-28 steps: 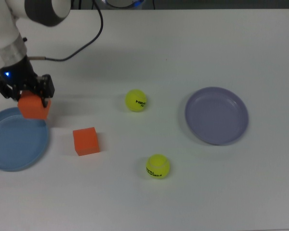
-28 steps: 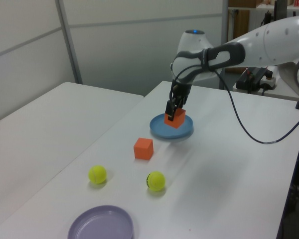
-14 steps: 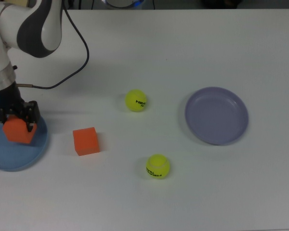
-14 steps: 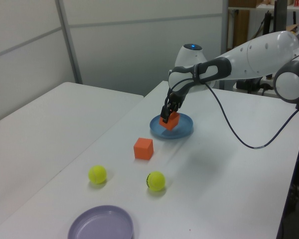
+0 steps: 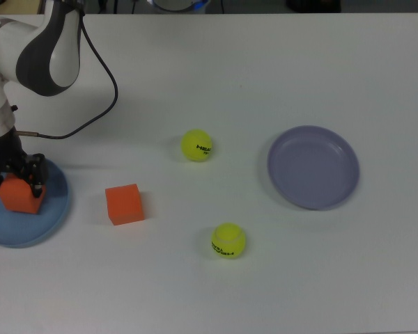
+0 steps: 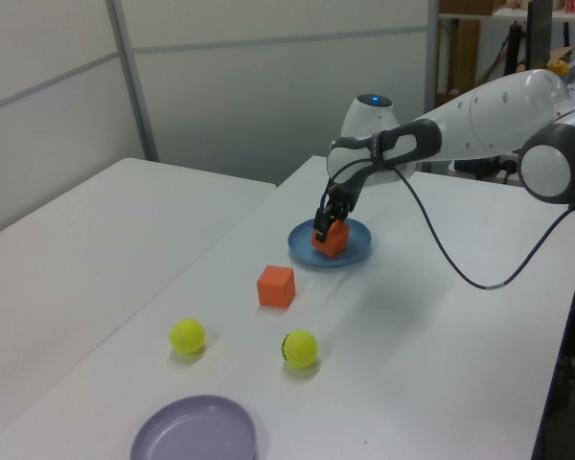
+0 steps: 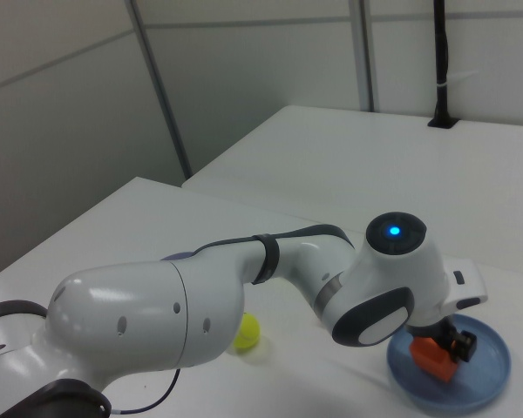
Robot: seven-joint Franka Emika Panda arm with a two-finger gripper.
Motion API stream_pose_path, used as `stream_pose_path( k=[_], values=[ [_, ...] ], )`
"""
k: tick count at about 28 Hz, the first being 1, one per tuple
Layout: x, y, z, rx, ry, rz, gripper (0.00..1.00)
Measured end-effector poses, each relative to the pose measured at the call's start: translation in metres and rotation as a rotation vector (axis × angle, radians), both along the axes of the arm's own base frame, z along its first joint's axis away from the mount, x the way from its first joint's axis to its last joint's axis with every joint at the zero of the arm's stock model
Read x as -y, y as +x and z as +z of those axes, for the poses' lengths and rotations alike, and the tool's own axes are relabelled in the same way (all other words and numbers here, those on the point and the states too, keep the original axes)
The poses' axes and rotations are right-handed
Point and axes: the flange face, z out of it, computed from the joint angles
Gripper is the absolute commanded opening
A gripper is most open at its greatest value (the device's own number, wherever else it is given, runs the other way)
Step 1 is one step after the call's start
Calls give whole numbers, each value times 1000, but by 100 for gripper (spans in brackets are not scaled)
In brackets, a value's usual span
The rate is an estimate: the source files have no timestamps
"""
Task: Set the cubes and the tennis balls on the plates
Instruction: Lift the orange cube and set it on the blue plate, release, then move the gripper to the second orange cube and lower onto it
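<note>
White counter [image 5: 279,62] carries it all: the claw [image 5: 15,186] grips one orange cube [image 5: 17,196] on the blue plate [image 5: 52,209] (near its middle), so a crooked release could tip it toward the other cube [image 5: 123,204].

Arm [image 7: 148,335]: glossy white rounded link shells, dark grey bands and caps at the joints. Top view shows a grey cap on the white link [image 5: 45,49] at the upper left. Right view: a thin dark grey seam ring around the forearm, two small dark holes in the large near shell, and a round joint housing [image 7: 392,270] with a lit blue indicator dot on top. Black cable [image 5: 101,76] loops from the upper link to the wrist. Gripper [image 5: 15,182]: black body below a white wrist flange, small blue light on its side.
</note>
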Motion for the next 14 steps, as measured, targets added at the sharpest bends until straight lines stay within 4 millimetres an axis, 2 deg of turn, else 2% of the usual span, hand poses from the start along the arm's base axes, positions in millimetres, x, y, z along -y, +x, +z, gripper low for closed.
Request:
stream_pose_path(
  k=[4,9,11,14],
  values=[
    [1,4,25,43,-8,-4,100],
    [-4,-2,76,52,-6,11,100],
    [-11,-9,99,36,0,27,100],
    [-31,-14,120,20,10,61,100]
  ],
)
